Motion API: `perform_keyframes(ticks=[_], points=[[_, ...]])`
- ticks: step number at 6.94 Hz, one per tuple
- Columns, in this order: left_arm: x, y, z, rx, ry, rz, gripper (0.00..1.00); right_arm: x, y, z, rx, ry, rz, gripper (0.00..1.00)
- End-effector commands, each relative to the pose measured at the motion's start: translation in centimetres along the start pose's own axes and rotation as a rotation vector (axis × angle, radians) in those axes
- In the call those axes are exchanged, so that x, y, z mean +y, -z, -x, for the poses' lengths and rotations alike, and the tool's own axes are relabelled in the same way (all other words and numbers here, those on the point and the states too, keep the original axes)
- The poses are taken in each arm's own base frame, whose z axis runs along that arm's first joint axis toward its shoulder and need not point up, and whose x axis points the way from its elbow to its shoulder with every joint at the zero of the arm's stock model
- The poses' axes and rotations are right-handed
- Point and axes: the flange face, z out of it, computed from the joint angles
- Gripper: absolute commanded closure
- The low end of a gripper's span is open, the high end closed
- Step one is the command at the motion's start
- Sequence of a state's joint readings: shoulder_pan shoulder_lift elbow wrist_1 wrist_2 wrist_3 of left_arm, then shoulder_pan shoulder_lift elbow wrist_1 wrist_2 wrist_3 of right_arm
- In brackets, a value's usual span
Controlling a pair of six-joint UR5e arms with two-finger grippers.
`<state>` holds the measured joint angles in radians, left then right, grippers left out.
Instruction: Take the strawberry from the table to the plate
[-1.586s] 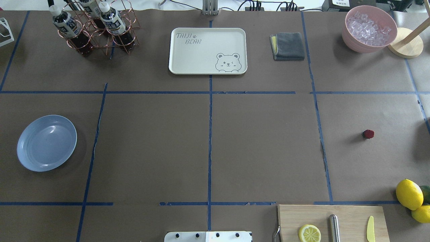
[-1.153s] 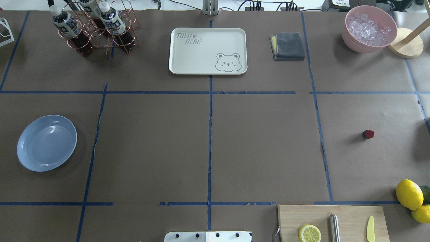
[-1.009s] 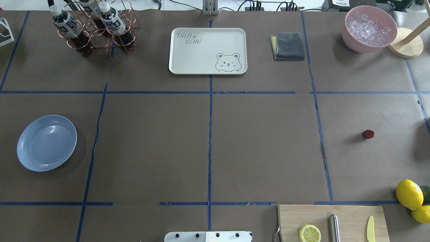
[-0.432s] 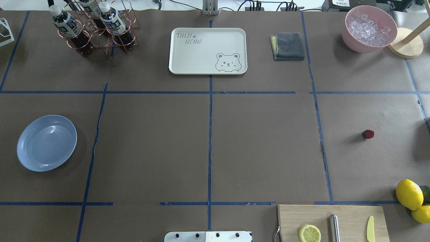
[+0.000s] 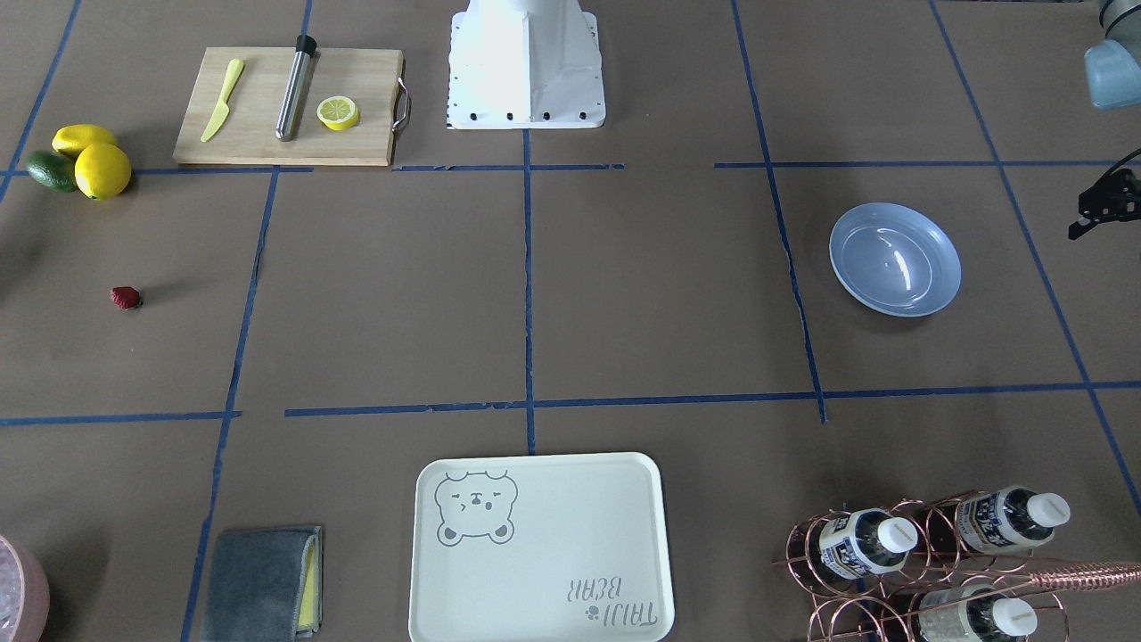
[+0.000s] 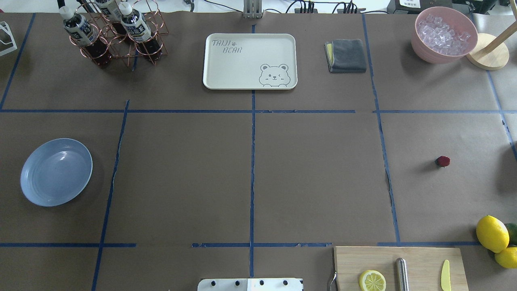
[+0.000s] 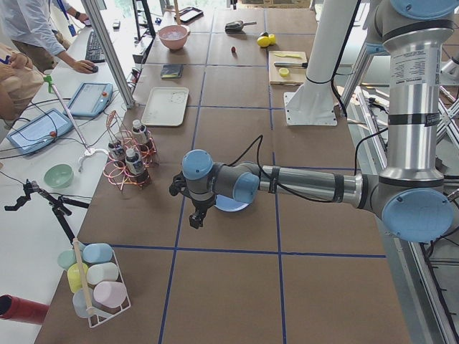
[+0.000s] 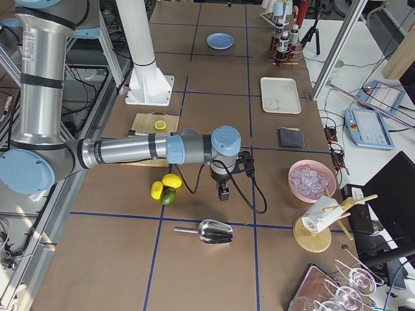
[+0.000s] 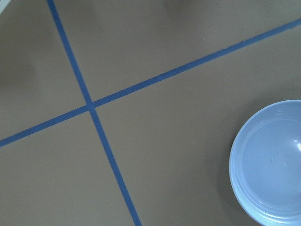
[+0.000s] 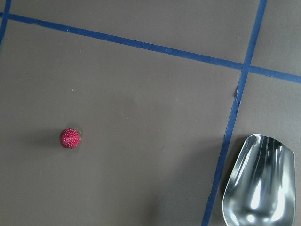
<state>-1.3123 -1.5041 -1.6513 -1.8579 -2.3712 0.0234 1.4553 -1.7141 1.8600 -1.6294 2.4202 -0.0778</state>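
The strawberry lies on the table at its right side, small and dark red. In the right wrist view the strawberry is at the left, with no fingers showing. The pale blue plate sits bare at the table's left side. The left wrist view catches the plate at its lower right. My left gripper hangs beside the plate, outside it. Above the table's right end hangs my right gripper. I cannot tell whether either gripper is open or shut.
A cutting board with a lemon slice, a metal rod and a yellow knife lies at the near right. Lemons and a metal scoop are near the strawberry. At the far side stand a cream tray, bottle rack, grey cloth and pink bowl.
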Motion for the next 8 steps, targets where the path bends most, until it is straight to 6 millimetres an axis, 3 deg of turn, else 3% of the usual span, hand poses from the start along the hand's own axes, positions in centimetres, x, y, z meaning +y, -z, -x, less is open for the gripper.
perform_keyframes(ticks=[1,2,3,4,5,6,7,8], points=[[-0.4,-8.1,-5.3,0.069,0.085,0.024,0.01,-0.3,-0.3,0.6,0.006,0.003,-0.008,0.00],[-0.2,-9.7,-6.7,0.085,0.091,0.037,0.02,-0.5,-0.4,0.9,0.009,0.030,-0.023,0.00],[0.3,-10.9,-6.3,0.087,0.092,0.054,0.04,-0.3,-0.5,0.8,0.007,0.027,-0.021,0.00],[0.0,-11.8,-7.4,0.097,0.074,0.067,0.05,-0.3,-0.6,0.8,0.007,0.027,-0.018,0.00],[0.0,-12.4,-7.8,0.099,0.072,0.080,0.21,-0.3,-0.7,0.8,0.007,0.028,-0.017,0.00],[0.0,-12.5,-7.9,0.099,0.085,0.082,0.81,-0.3,-0.7,0.8,0.007,0.028,-0.018,0.00],[0.0,-12.5,-7.9,0.098,0.087,0.083,1.00,-0.4,-0.6,0.9,0.005,0.027,-0.019,0.00],[-0.1,-12.3,-8.0,0.100,0.096,0.079,1.00,-0.7,-0.4,1.2,0.005,0.034,-0.023,0.00]])
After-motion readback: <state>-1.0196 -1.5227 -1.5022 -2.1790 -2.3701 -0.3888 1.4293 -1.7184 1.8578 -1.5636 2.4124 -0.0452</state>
